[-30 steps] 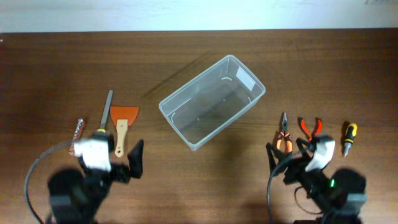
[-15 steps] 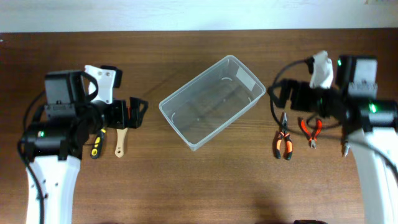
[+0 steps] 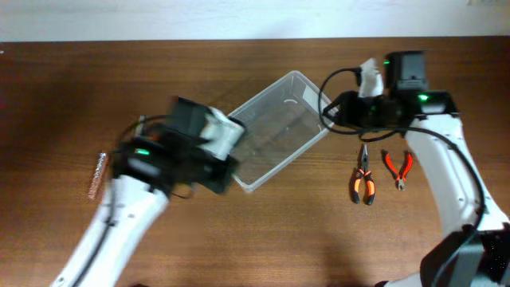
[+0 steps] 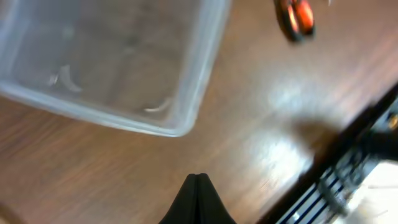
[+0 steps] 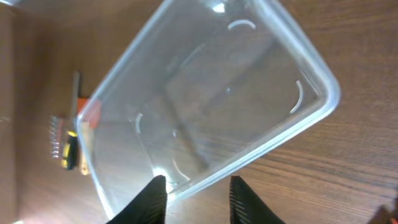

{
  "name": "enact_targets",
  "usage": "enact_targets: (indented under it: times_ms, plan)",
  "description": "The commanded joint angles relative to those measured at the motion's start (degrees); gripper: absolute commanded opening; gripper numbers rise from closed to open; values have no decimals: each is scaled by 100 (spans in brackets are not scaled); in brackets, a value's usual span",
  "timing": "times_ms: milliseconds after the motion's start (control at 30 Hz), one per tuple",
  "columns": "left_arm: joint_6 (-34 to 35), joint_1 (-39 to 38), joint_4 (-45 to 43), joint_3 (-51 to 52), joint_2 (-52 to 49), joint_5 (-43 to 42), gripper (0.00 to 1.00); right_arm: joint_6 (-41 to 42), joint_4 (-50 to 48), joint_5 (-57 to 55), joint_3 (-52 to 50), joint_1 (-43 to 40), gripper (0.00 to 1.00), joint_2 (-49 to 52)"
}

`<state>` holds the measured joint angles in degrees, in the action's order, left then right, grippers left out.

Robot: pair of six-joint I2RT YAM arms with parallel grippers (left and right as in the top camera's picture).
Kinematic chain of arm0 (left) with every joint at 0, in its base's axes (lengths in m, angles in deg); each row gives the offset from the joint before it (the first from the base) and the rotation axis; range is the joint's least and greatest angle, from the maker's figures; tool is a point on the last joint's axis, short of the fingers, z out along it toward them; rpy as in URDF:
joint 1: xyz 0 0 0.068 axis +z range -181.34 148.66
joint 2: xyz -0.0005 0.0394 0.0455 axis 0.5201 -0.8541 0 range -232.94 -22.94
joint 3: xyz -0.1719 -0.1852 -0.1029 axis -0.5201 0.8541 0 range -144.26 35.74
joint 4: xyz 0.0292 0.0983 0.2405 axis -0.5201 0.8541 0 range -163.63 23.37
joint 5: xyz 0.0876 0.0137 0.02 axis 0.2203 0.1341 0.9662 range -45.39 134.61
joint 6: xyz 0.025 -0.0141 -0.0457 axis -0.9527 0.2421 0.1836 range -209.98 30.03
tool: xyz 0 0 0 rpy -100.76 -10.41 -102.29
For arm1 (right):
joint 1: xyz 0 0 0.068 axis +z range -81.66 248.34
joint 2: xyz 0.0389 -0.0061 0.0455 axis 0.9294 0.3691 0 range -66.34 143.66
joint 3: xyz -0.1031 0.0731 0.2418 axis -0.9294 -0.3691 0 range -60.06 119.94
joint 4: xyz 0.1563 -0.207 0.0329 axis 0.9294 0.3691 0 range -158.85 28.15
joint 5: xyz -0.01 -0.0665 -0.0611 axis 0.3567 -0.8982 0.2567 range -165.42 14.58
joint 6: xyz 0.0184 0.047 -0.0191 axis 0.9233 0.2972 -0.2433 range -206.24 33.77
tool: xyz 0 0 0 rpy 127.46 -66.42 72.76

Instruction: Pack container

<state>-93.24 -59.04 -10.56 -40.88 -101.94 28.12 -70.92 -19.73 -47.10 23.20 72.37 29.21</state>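
My right jaws were closing on the container [image 3: 279,119], left jaws pinched together, empty; I judged bracing its rim first would ease loading the pliers [image 3: 362,177]

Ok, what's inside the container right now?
Nothing visible inside the container; only the table shows through its clear floor. The left arm covers its left corner overhead.

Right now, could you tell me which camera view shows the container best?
The right wrist view: nearly the whole container shows, empty, rim sharp. Overhead, the left arm covers one end. The left wrist view shows only one blurred corner.
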Motion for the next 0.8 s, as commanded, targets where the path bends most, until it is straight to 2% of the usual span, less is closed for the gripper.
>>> enact_targets:
  times_ms: [0,67,167,367,567,767]
  plan:
    - [-74,-918,24,94,-282,1191,2,24,-33,-667,114,293,29,197]
    - [-74,-1259,15,149,-516,1419,2,26,-37,-988,114,413,21,328]
    - [-72,-1519,-48,160,-973,1484,2,179,-72,-1362,114,492,17,555]
    - [-61,-1569,-579,160,-1875,1502,2,195,-142,-1364,114,492,6,1019]
    - [-63,-1569,-664,160,-2319,1556,2,190,-181,-1362,111,492,4,1281]
    - [-66,-1565,-916,160,-2535,2459,2,166,17,-1362,114,503,4,1331]
